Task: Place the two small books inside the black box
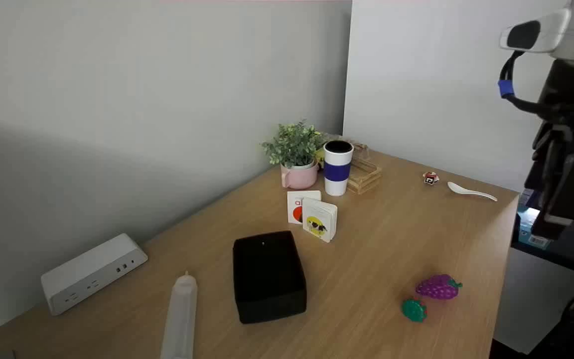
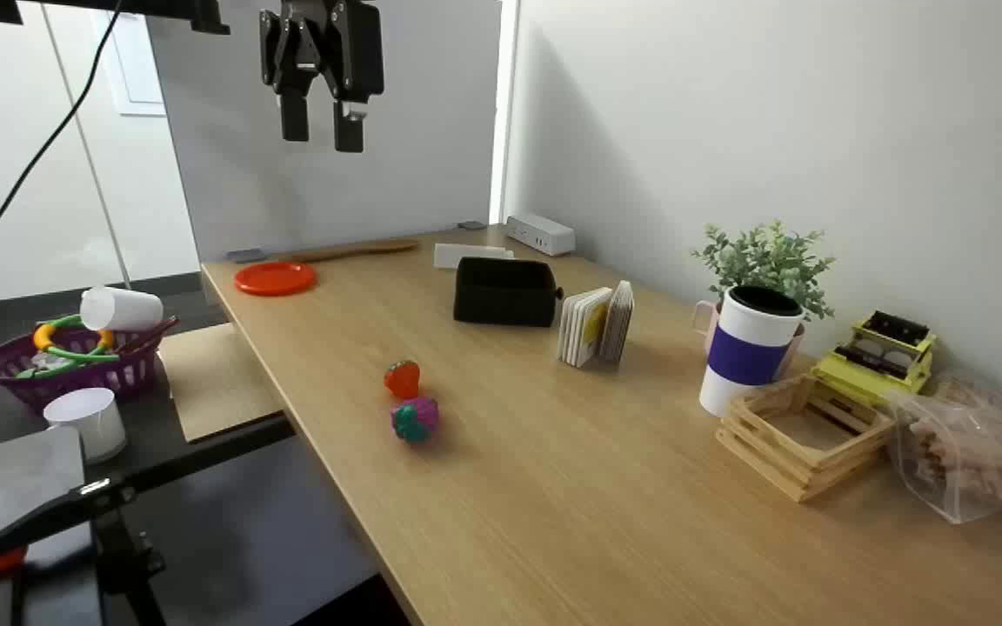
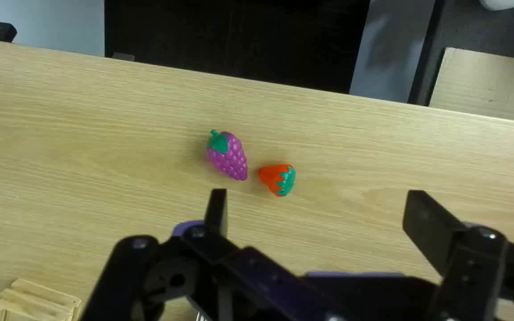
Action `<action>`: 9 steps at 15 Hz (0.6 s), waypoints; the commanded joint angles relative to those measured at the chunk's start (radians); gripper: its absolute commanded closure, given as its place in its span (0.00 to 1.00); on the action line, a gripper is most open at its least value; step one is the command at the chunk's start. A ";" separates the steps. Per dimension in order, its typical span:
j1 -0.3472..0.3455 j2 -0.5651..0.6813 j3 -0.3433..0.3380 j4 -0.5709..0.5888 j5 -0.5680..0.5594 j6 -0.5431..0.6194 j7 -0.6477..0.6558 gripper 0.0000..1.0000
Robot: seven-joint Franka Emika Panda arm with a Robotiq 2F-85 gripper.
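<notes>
The white book with a yellow and dark mark and the red and white book stand upright close together on the table. They also show in an exterior view as fanned pages with a yellow patch beside a second book. The black box, also in an exterior view, is open-topped beside the books; its inside is dark and I see nothing in it. My gripper is open and high above the table, away from books and box. In the wrist view the gripper has nothing between its fingers.
A toy grape and toy strawberry lie near the table edge. A cup, potted plant and wooden crate stand behind the books. A long white object, power strip and red plate lie farther off.
</notes>
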 commanded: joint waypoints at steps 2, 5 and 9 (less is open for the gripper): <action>0.012 0.006 -0.012 0.004 -0.006 0.000 0.002 0.00; 0.004 0.020 -0.013 0.012 -0.027 0.022 0.006 0.00; -0.027 0.037 -0.034 0.021 -0.114 0.165 0.028 0.00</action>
